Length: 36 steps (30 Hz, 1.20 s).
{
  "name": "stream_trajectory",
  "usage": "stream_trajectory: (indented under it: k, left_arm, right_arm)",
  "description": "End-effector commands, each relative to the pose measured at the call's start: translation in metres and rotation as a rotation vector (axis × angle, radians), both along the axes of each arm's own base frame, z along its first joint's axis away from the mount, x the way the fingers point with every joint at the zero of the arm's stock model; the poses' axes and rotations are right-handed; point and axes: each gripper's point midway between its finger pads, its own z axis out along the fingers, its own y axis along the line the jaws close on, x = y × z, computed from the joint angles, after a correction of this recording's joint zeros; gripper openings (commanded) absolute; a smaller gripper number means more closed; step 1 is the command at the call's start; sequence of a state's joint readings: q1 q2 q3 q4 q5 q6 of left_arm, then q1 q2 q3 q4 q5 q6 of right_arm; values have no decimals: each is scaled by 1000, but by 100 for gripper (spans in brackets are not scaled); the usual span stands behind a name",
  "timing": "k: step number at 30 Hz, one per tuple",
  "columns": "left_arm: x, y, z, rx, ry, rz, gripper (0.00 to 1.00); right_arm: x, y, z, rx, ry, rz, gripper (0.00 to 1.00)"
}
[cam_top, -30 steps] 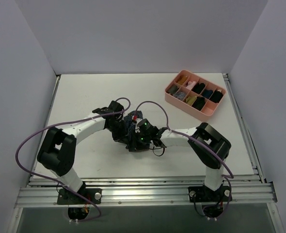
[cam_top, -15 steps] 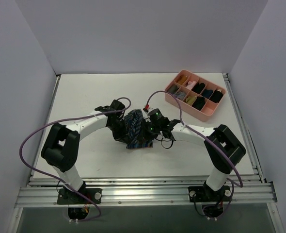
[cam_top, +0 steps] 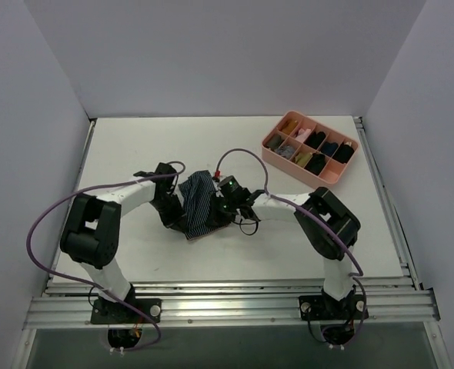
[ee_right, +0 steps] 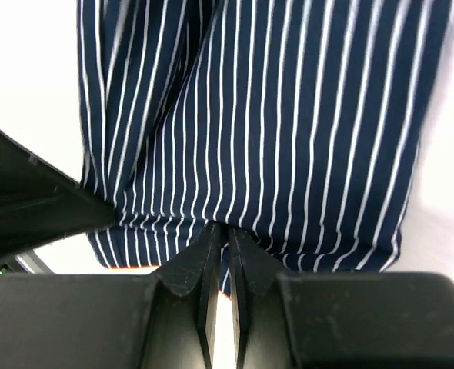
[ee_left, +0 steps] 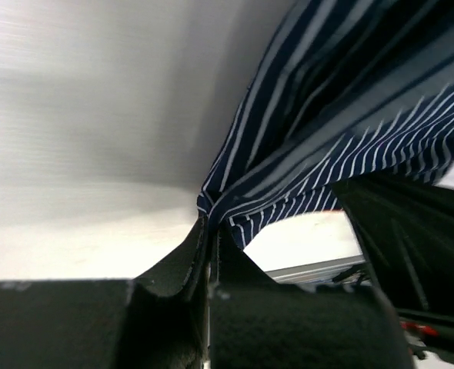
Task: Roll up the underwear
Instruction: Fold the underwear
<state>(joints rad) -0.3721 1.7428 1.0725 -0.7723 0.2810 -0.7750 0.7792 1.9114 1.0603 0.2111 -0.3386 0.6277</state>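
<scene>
No text, label or number can be read anywhere.

Plain pale walls [cam_top: 211, 54] enclose a white table [cam_top: 135, 146].

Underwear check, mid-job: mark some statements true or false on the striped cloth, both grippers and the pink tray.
1. The left gripper pinches the dark navy pinstriped cloth underwear. True.
2. The right gripper hangs wide open, away from the cloth. False: its fingers are closed on the cloth's edge.
3. The underwear lies in the pink divided plastic tray. False: it is between the two arms, apart from the tray.
4. Some tray compartments hold small dark bundles. True.
5. The underwear is a tight roll. False: it is spread loosely between the grippers.
</scene>
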Motion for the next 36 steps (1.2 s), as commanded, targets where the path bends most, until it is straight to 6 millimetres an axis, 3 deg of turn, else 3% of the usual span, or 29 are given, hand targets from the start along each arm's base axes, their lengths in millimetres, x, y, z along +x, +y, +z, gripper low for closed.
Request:
stream_trajectory:
  k: [1, 4, 9, 13, 25, 30, 33, 34, 36]
  left_arm:
    - [2, 28, 20, 2, -44, 32, 2]
    - [23, 20, 42, -75, -165, 40, 2]
    - [36, 3, 62, -172, -244, 64, 2]
    - [43, -2, 62, -189, -262, 73, 2]
    - [38, -30, 51, -202, -224, 17, 2]
    - [37, -29, 48, -183, -218, 7, 2]
    - [38, -28, 47, -174, -211, 5, 2]
    - [38, -27, 46, -169, -211, 3, 2]
    - [39, -27, 44, -162, -206, 2, 2]
  right_arm:
    - [-10, 15, -17, -60, 4, -9, 6]
    - [-16, 32, -11, -6, 23, -28, 6]
    - [-22, 40, -20, 2, 65, -33, 6]
    - [-25, 42, -25, 19, 93, -47, 6]
    - [-24, 38, -22, 37, 99, -79, 6]
    - [-23, 34, -10, 45, 79, -77, 6]
    - [-19, 22, 1, 50, 58, -111, 6]
    - [-14, 19, 16, 77, 31, -132, 7]
    - [-13, 8, 18, 75, 13, -159, 7]
